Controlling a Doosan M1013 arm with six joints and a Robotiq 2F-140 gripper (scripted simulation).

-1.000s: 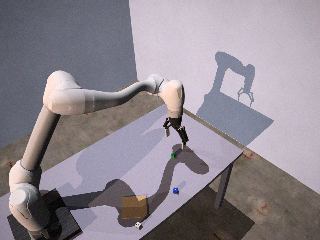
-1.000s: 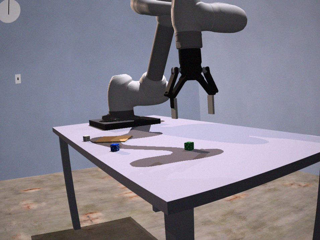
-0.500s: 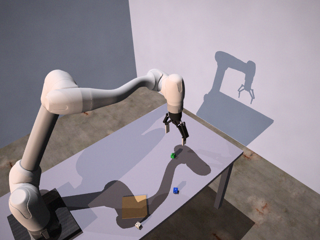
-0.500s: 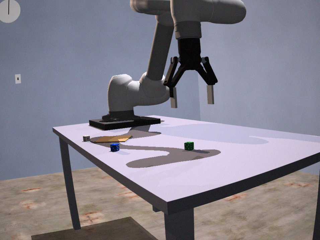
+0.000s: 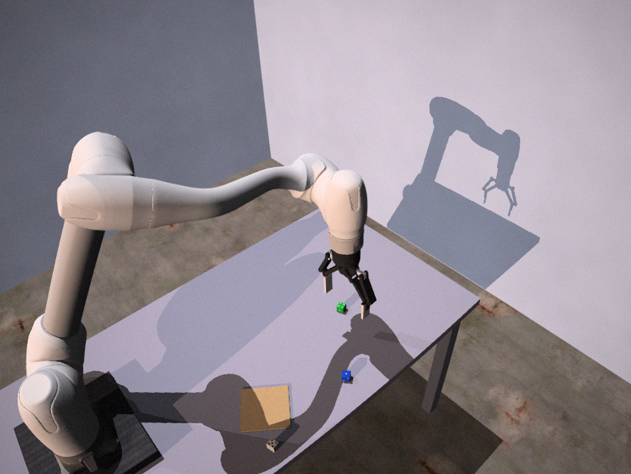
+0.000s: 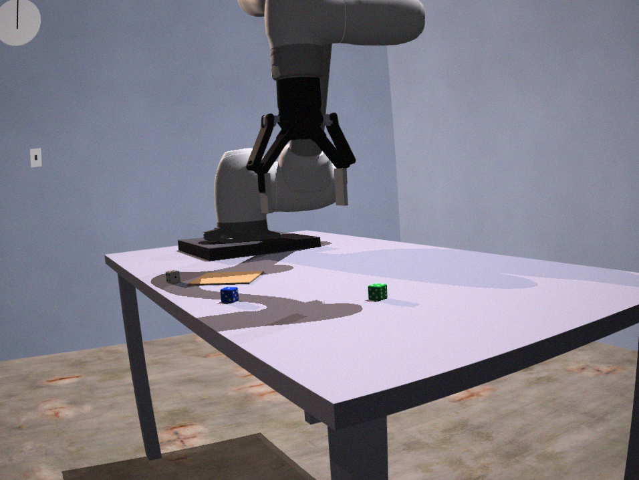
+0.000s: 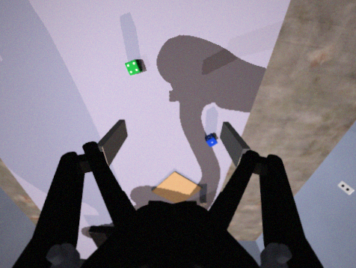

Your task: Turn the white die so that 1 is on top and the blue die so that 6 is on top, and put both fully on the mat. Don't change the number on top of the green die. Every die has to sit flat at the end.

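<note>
White die [image 5: 272,444] [image 6: 172,277] sat flat on the bench [image 5: 300,352] [image 6: 438,335] [image 7: 149,112], off the mat [image 5: 265,408] [image 6: 227,277] [image 7: 176,186] but near its edge; top no. looked like 5, pips small. Seen from the top cam, its sides ran askew to the mat's. Cube, so no long axis

Blue die [image 5: 346,376] [image 6: 229,295] [image 7: 212,140] also flat, off the mat, w/ 1 up; again equal sides, no long axis. It lay betw. the white die and the green die [image 5: 341,307] [image 6: 377,291] [image 7: 133,67], apart from both. Green was flat on the bench too, 4 up, well apart from the mat

Pincer [image 5: 345,305] [image 6: 303,208] [image 7: 174,123]: fingers wide apart, max. spread, nothing betw. them. It hung in the air over the bench, tips pointing down, touching no die, mat or bench. Ext. view showed both tips well above the dice. So neither white nor blue had its req. no. up, & neither was on the mat

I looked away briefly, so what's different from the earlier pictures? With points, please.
The open hand [image 5: 346,305] [image 6: 303,208] [image 7: 174,129] has swung across toward the blue die's [image 5: 346,376] [image 6: 229,295] [image 7: 212,141] side; nothing was grabbed or released. All three dice and the mat [image 5: 260,408] [image 6: 227,277] [image 7: 176,181] stayed put.
</note>
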